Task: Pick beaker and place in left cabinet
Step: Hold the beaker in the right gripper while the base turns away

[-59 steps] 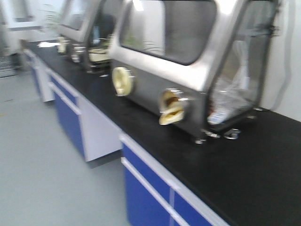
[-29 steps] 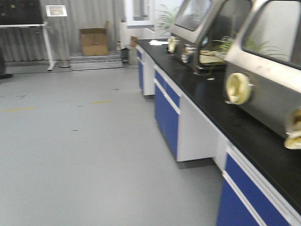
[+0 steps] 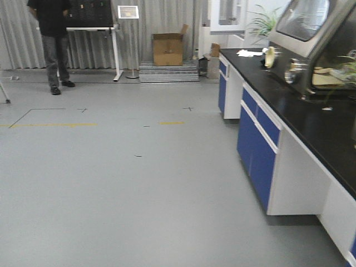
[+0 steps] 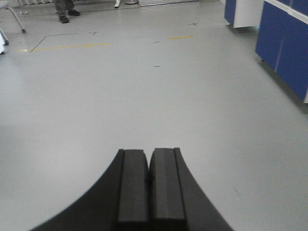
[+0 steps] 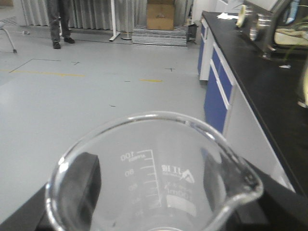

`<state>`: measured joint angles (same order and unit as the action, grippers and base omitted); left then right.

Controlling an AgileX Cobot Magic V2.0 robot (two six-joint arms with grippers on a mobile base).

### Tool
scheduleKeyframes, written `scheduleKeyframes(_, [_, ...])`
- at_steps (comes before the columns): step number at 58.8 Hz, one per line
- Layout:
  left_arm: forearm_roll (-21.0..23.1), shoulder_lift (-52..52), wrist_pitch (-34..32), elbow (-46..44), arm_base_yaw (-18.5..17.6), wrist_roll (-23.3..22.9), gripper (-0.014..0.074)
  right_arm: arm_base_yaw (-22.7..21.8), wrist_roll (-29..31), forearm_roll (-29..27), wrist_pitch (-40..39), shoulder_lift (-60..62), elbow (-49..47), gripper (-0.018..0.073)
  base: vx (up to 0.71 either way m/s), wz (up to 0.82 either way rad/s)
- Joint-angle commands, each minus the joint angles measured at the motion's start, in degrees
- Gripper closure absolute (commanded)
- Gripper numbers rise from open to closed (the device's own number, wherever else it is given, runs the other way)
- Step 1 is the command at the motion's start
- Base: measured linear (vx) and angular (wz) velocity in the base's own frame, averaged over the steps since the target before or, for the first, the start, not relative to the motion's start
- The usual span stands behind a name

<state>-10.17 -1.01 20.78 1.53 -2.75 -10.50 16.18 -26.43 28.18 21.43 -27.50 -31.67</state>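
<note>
Beaker [image 5: 154, 187] sat upright in the right gripper [image 5: 153, 192], its open mouth toward the wrist camera and its pour spout at the lower right. Dark fingers [image 5: 79, 185] pressed its sides. The left gripper [image 4: 150, 179] had its fingers closed together on nothing. Ahead lay wide, open grey floor [image 3: 111, 183]. The black tabletop [image 3: 311, 119], with blue cabinet fronts [image 3: 256, 144] below its edge, ran along the right. A person [image 3: 53, 39] stood far left.
</note>
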Motion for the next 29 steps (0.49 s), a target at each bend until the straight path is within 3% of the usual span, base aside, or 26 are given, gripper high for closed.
scheduleKeyframes(1, [-0.19,-0.56,-4.29,-0.89,-0.31,-0.23,0.0593,-0.29,0.43,0.98,-4.17,-0.23,-1.62,0.0560,0.44,0.28])
scheduleKeyframes(29, [-0.19,-0.56,-4.29,-0.89,-0.31,-0.23,0.0593,-0.29,0.43,0.98,-4.11,-0.23,-1.62,0.0560,0.55,0.26])
